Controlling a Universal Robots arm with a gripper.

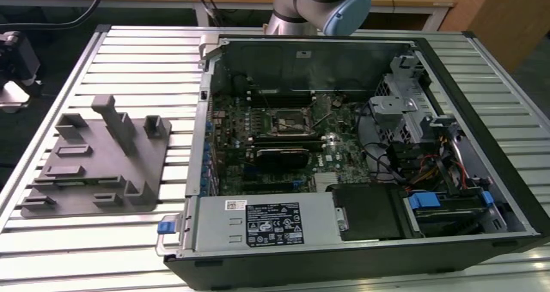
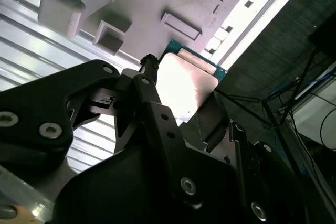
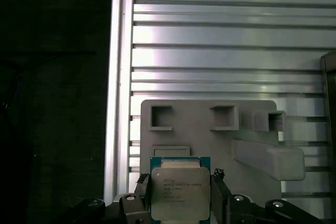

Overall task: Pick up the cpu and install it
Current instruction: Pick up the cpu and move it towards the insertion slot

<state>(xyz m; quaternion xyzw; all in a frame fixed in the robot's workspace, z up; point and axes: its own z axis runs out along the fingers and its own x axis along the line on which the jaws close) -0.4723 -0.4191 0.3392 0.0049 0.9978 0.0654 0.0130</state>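
The end effector (image 3: 180, 182) is closed on the cpu (image 3: 180, 199), one finger against each of two opposite edges. The silvery lid faces the first wrist view and the green border shows along the top and upper sides. From where I stand the chip looks lifted clear. In both wrist views it hangs over the grey fixture plate (image 3: 205, 140), which lies on the slatted aluminium tabletop (image 3: 210, 35). A shallow square recess (image 3: 171, 151) in the plate shows just past the chip's far edge.

The socket (image 1: 286, 119) sits mid-motherboard (image 1: 344, 147) inside the open computer case (image 1: 481, 195), well apart from the plate, on the exterior view's right.

To my eye the hold is the thing to mind here. The fingers (image 3: 218, 195) bear only on thin edges, so the squeeze wants to be firm enough to stop slipping but not so hard as to bow the board. The chip looks square to the fingers, and I'd want it kept flat and unrotated. A tilt or twist in the grip would be hard to correct over the socket, and the underside shouldn't brush anything.
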